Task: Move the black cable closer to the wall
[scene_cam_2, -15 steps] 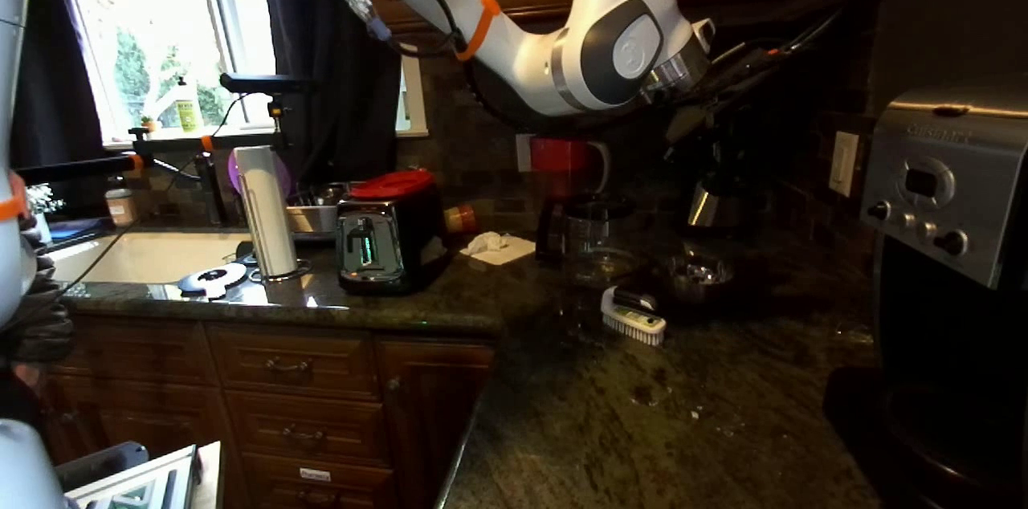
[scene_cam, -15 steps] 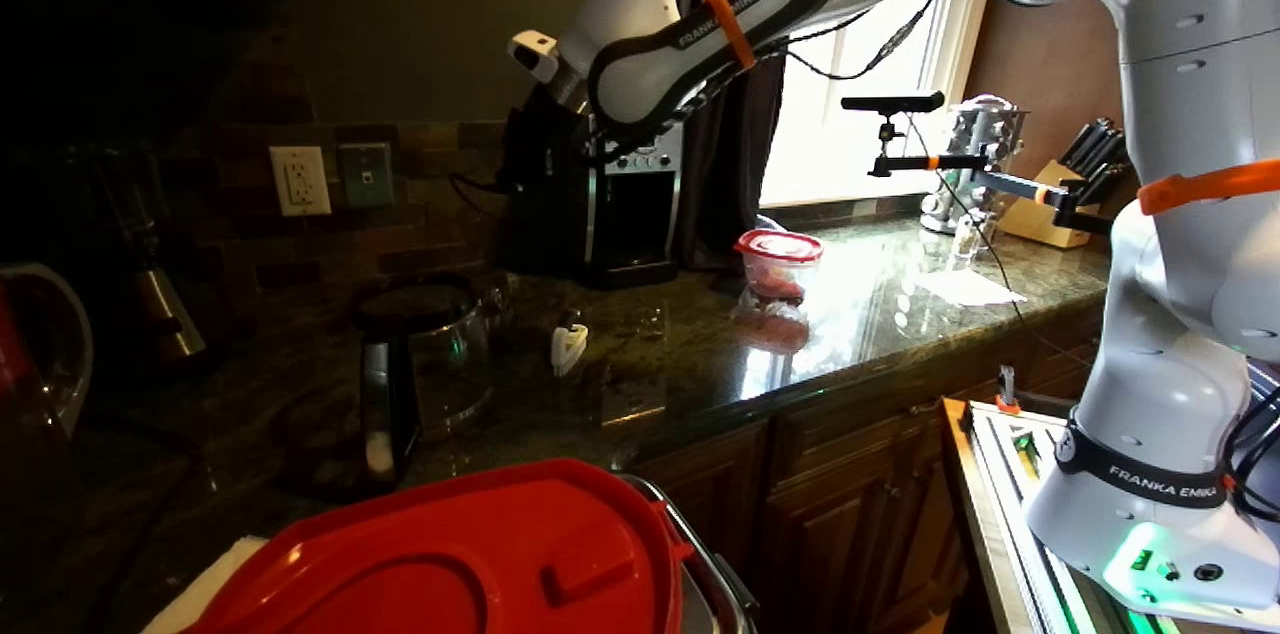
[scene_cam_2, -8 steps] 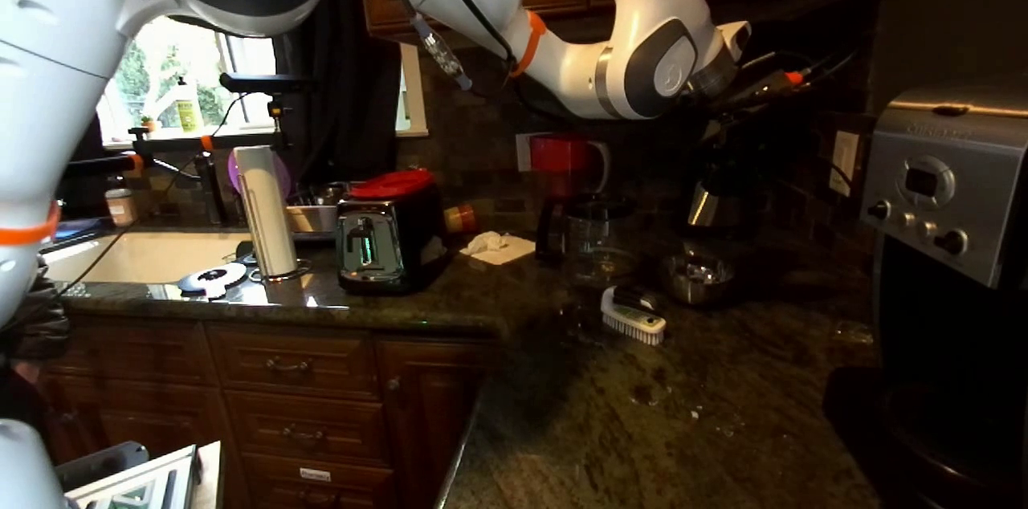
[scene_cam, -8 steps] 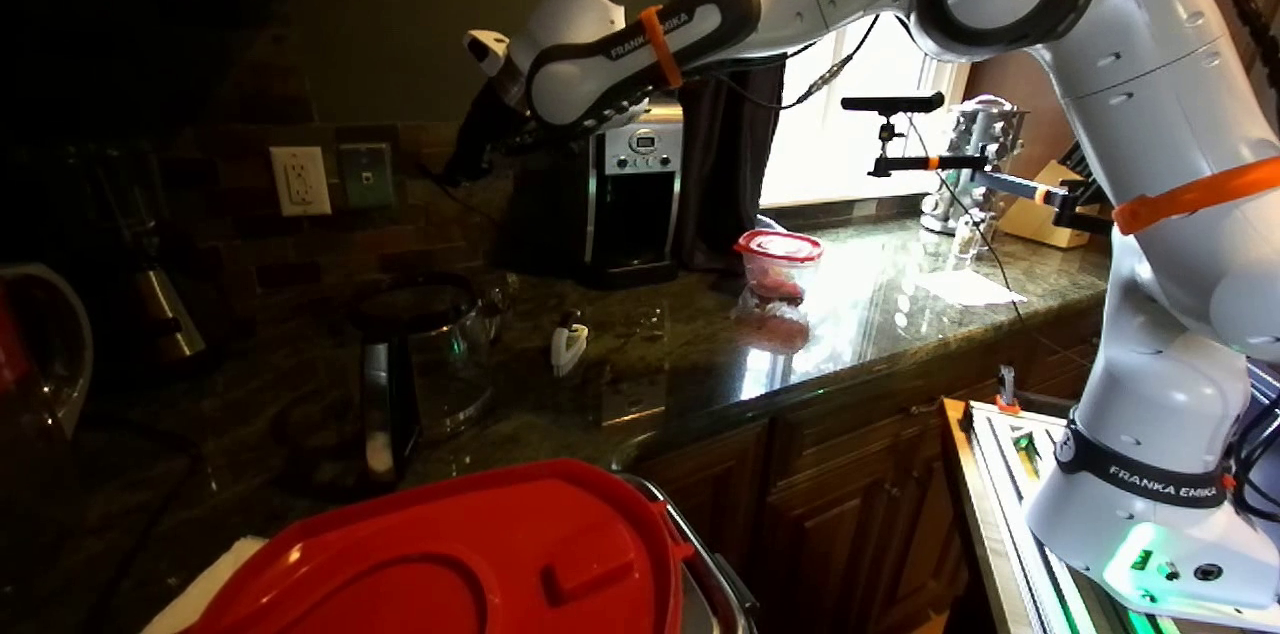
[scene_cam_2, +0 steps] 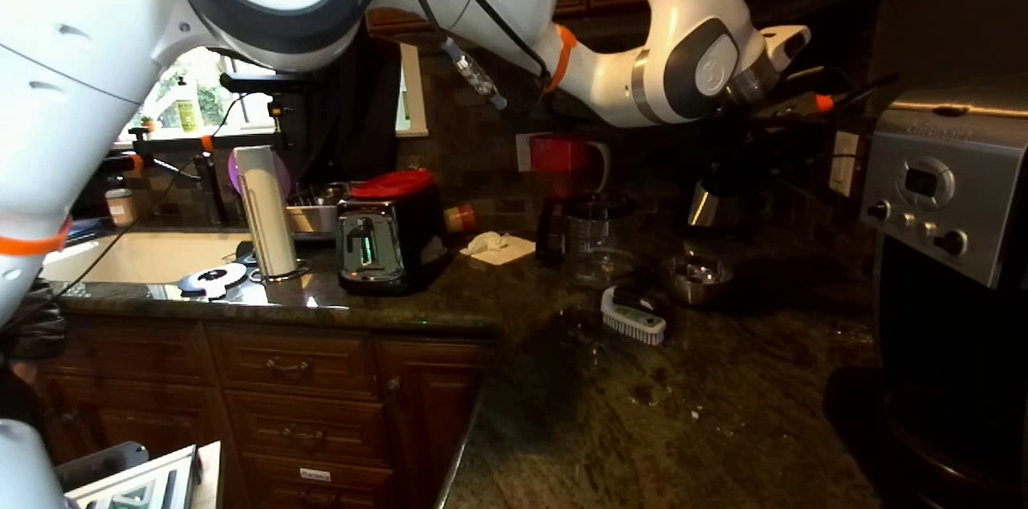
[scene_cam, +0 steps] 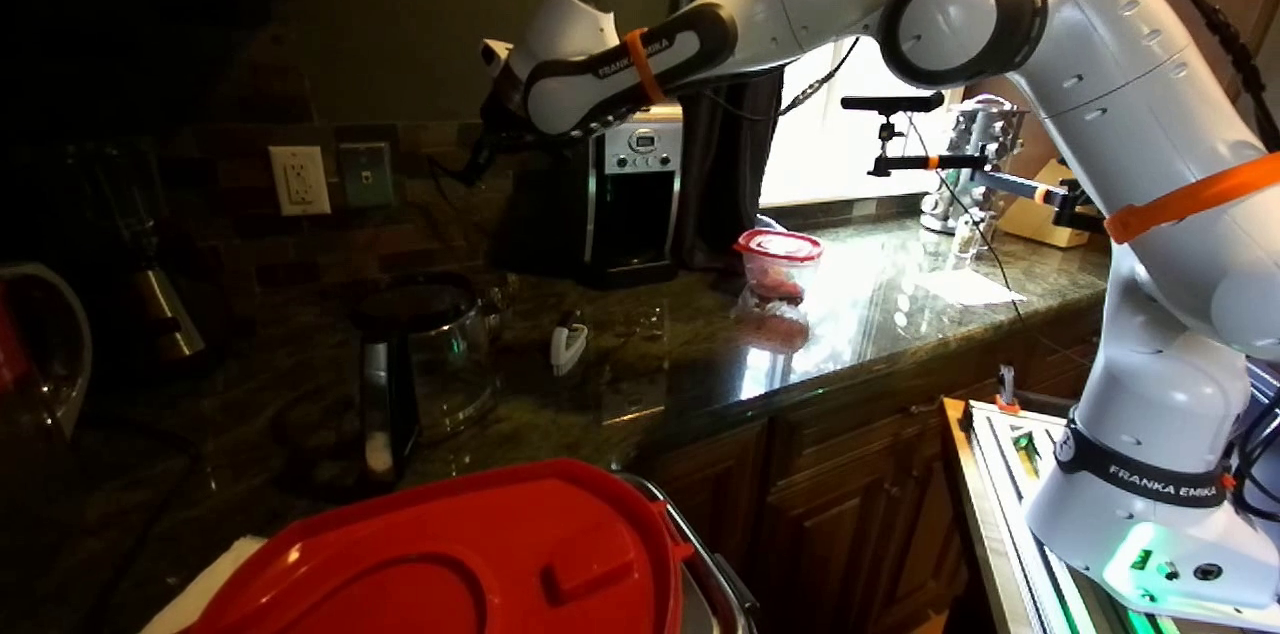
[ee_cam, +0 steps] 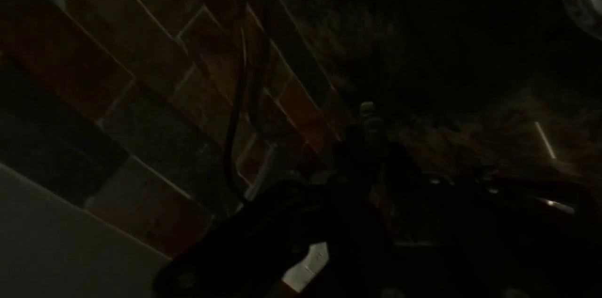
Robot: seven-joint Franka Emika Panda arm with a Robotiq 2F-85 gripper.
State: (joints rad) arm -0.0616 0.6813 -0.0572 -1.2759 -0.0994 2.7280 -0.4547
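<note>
Hanging high, left of the coffee maker [scene_cam: 635, 199] in an exterior view: the gripper [scene_cam: 472, 174].
Near to far: red lid [scene_cam: 450, 549], well in front of the coffee maker; glass carafe [scene_cam: 445, 369], front left; white brush [scene_cam: 567, 350], closer in. Gripper in shadow, too dark to say whether spread, pressed together or pinching. Black cable [ee_cam: 229, 143] also left of the coffee maker; wrist view has it running in front of the tiled wall [ee_cam: 150, 124], lower stretch lost behind the gripper's dark outline. Farthest, an outlet plate [scene_cam: 300, 181] on that wall, well left of the coffee maker.
</note>
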